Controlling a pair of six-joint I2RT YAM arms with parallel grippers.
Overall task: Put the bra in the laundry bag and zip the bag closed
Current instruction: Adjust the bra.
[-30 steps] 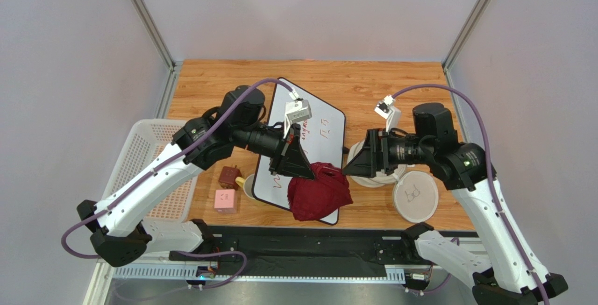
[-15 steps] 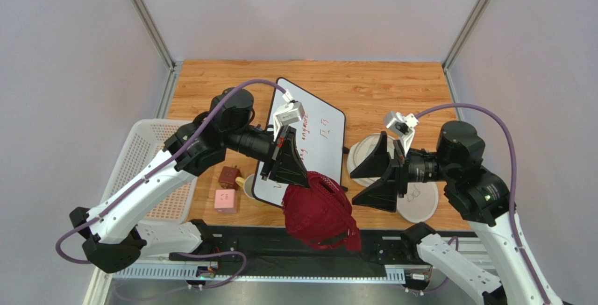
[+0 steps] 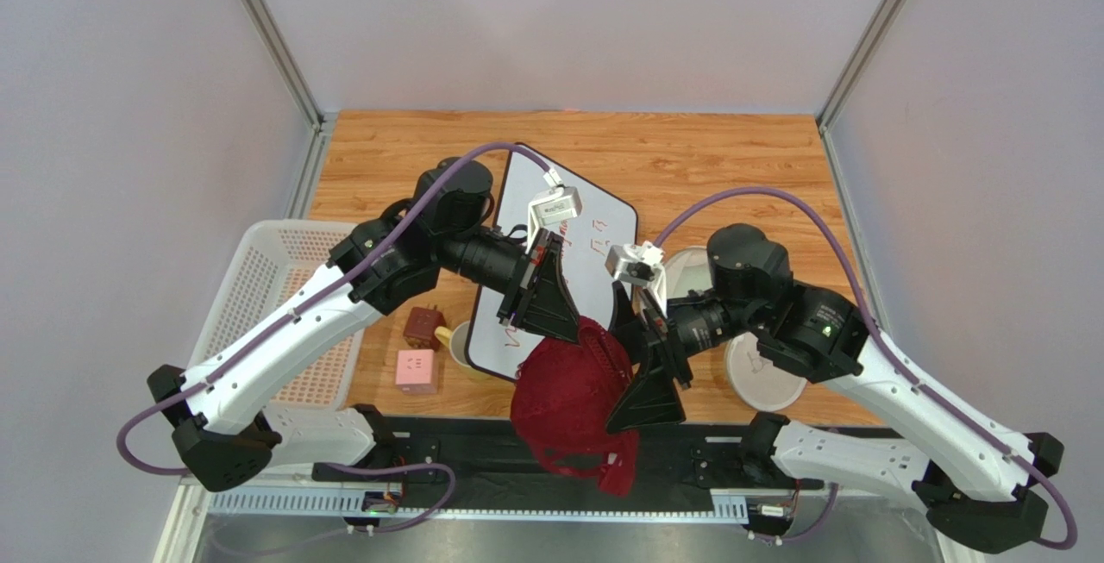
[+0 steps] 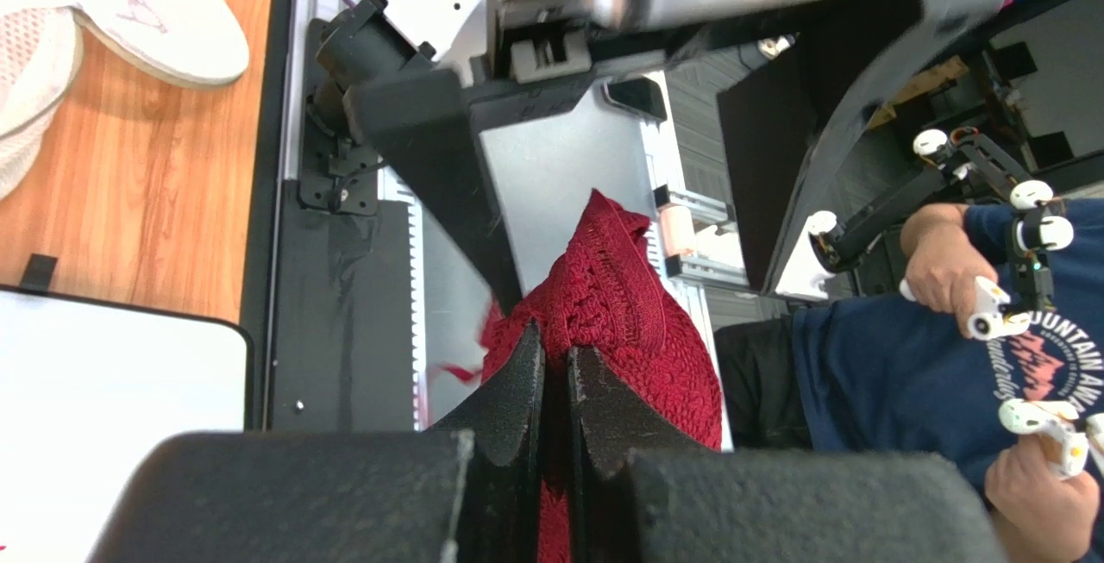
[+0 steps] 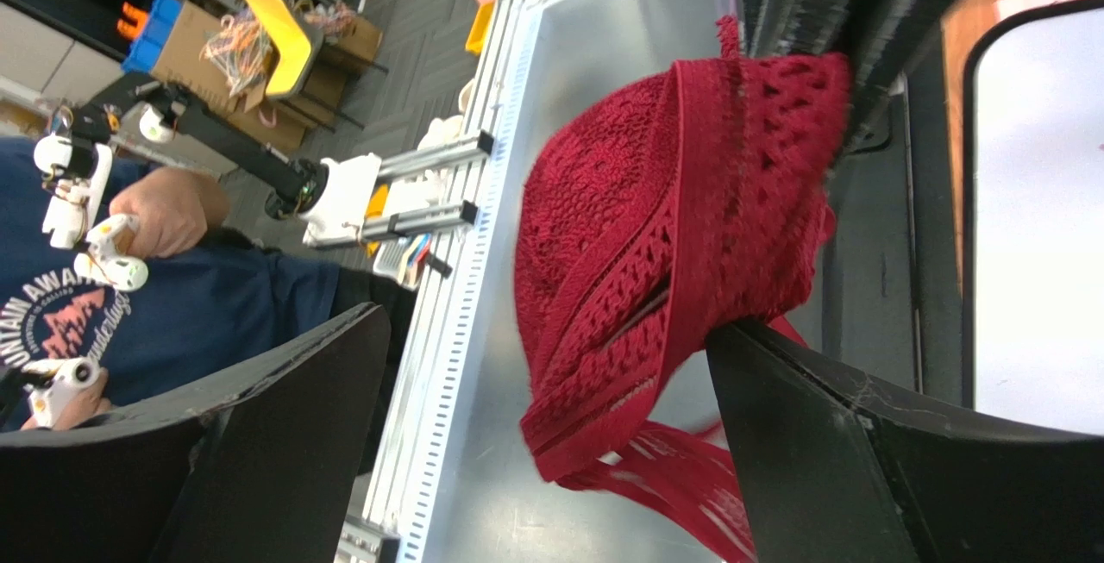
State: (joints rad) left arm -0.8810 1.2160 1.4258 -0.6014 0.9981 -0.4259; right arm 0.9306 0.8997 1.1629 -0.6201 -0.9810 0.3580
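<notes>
The dark red bra (image 3: 570,395) hangs in the air over the table's near edge. My left gripper (image 3: 551,317) is shut on its top edge; the left wrist view shows the fabric pinched in the left gripper (image 4: 555,382), with the bra (image 4: 622,304) bulging beyond. My right gripper (image 3: 638,372) stands wide open beside the bra's right side. From the right wrist, the bra (image 5: 648,227) hangs between the spread fingers of the right gripper (image 5: 557,447) and touches one. The white mesh laundry bag (image 3: 684,272) is partly hidden behind the right arm, and its disc lid (image 3: 761,382) lies open beside it.
A whiteboard (image 3: 590,220) lies mid-table under the left arm. A white perforated basket (image 3: 279,279) stands at the left. A pink box (image 3: 416,369), a brown block (image 3: 423,324) and a mug (image 3: 456,343) sit near the front edge. A black rail (image 3: 428,440) runs along it.
The bra went from the whiteboard's near corner to hanging over the front edge in the left gripper. The right arm swung left and its jaws opened wide beside the bra.
</notes>
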